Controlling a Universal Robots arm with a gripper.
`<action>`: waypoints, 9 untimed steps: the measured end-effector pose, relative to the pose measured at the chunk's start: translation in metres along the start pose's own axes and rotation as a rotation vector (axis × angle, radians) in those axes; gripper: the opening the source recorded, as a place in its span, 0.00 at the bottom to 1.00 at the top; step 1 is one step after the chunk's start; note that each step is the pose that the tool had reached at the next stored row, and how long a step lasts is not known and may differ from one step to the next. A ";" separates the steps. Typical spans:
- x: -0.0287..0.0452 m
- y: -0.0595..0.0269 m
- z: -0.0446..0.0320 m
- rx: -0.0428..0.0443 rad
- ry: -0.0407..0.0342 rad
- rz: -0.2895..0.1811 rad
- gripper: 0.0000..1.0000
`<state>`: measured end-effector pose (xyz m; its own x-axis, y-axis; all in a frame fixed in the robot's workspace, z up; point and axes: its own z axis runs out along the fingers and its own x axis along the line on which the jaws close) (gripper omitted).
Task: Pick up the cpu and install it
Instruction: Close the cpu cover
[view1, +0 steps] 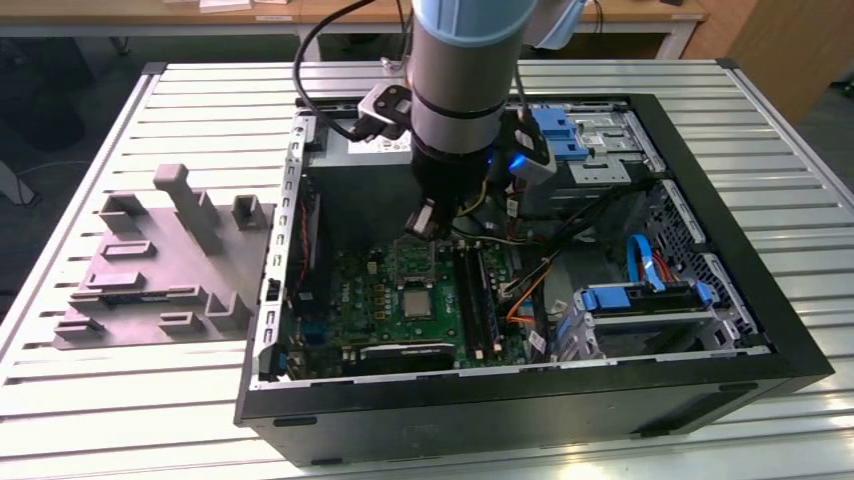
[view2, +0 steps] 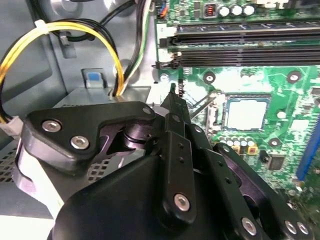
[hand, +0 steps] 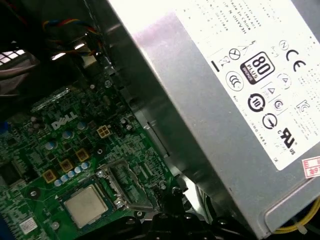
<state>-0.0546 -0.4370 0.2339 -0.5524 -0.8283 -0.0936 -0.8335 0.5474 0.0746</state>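
End effector (view2: 174, 92) hovers above seated cpu (view2: 246, 113).

A pale worktable (view1: 160, 400) made of long ribbed metal slats carries everything in the exterior view. Two things rest directly on it. The first is an open black computer case (view1: 747, 330), lying on its side with its interior facing up; it sits directly beneath the gripper (view1: 424, 222), which hangs inside it. The second is a grey moulded plastic tray (view1: 154, 275) with several upright posts and shallow pockets. It lies flat on the slats, well to the side of the gripper toward the exterior view's left, just beside the case's wall.
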 end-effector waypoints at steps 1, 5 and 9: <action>0.0001 0.0003 -0.0007 0.0030 0.0045 0.000 0.11; 0.0002 0.0006 -0.0017 0.0059 0.0091 0.000 0.11; 0.0001 0.0007 -0.0026 0.0060 0.0091 0.000 0.11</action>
<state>-0.0552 -0.4370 0.2365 -0.5524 -0.8293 -0.0846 -0.8335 0.5482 0.0687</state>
